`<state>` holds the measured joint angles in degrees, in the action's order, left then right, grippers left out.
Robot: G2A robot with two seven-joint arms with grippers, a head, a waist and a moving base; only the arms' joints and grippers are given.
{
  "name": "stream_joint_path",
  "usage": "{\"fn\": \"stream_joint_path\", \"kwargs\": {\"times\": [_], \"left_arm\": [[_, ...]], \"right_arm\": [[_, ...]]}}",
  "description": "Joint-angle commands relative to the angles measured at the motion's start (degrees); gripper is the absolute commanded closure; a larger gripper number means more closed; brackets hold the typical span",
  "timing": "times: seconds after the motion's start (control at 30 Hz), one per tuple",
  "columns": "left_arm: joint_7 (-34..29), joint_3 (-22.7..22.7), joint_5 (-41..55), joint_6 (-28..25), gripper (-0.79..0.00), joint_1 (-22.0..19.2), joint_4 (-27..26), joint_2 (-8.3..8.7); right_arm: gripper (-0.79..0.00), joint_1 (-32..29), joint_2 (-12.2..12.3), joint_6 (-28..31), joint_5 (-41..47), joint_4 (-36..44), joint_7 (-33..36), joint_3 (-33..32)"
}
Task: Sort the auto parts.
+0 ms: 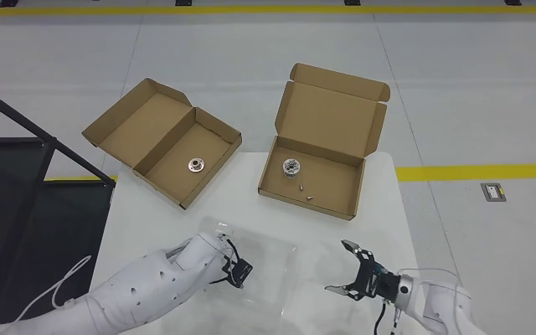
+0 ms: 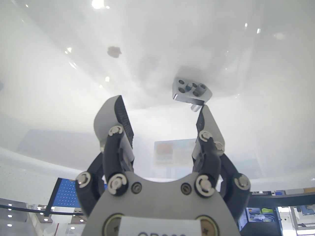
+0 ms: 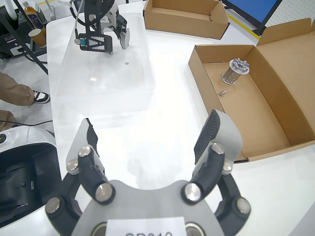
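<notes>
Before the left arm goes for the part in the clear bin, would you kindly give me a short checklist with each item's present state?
1. Left gripper open: ok.
2. Metal block centred between its fingers: not ok, it lies off to one side, just beyond one fingertip.
3. Right gripper open and apart from the clear bin: ok.
4. Flange box and cylinder box open to receive parts: ok.
5. Which box the block belongs in: cannot tell.
6. Whether the small dark piece in the bin is a part: cannot tell.
</notes>
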<state>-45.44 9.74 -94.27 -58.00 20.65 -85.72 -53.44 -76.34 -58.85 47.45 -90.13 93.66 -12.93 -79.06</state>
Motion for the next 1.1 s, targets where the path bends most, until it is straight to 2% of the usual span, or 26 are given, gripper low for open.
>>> {"fn": "stream_joint_path", "kwargs": {"times": [0.0, 0.13, 0.33, 0.4, 0.53, 0.6, 0.67, 0.87, 1.07], "left_arm": [[0.54, 0.00, 0.28, 0.00, -0.603, -0.16, 0.08, -0.15], [1.85, 0.00, 1.21, 0.00, -0.610, -1.33, 0.42, -0.20], [1.95, 0.00, 1.63, 0.00, -0.539, -1.59, 0.39, 0.24], [1.51, 0.00, 1.68, 0.00, -0.551, -1.94, 0.44, 0.44], [0.98, 0.00, 1.76, 0.00, -0.548, -1.28, 0.05, 0.62], [0.84, 0.00, 1.65, 0.00, -0.502, -1.12, -0.07, 0.70], [0.30, 0.00, 1.25, 0.00, -0.511, -0.68, 0.00, 0.71], [-0.82, 0.00, -1.49, 0.00, -0.517, 0.47, 0.69, -0.04], [1.07, 0.00, -0.30, 0.00, -0.514, 0.65, 0.68, -0.80]], "right_arm": [[-0.785, 0.05, 0.04, -0.08, 0.03, 0.00, -0.04, 0.08], [-0.785, 0.09, 0.12, -0.16, 0.17, -0.02, 0.08, 0.22], [-0.785, 0.44, 0.20, -0.24, 0.43, -0.11, 0.28, 0.71], [-0.785, 0.58, 0.22, -0.30, 0.50, -0.16, 0.38, 0.90], [-0.785, 0.75, 0.29, -0.39, 0.52, -0.25, 0.56, 1.10], [-0.785, 0.71, 0.33, -0.54, 0.69, -0.30, 0.59, 1.11], [-0.785, 0.61, 0.38, -0.70, 0.75, -0.36, 0.63, 1.07], [-0.785, 0.28, 0.53, -1.04, 0.97, -0.30, 0.77, 0.92], [-0.785, -0.15, 0.72, -1.27, 1.05, 0.02, 0.75, 0.64]]}}
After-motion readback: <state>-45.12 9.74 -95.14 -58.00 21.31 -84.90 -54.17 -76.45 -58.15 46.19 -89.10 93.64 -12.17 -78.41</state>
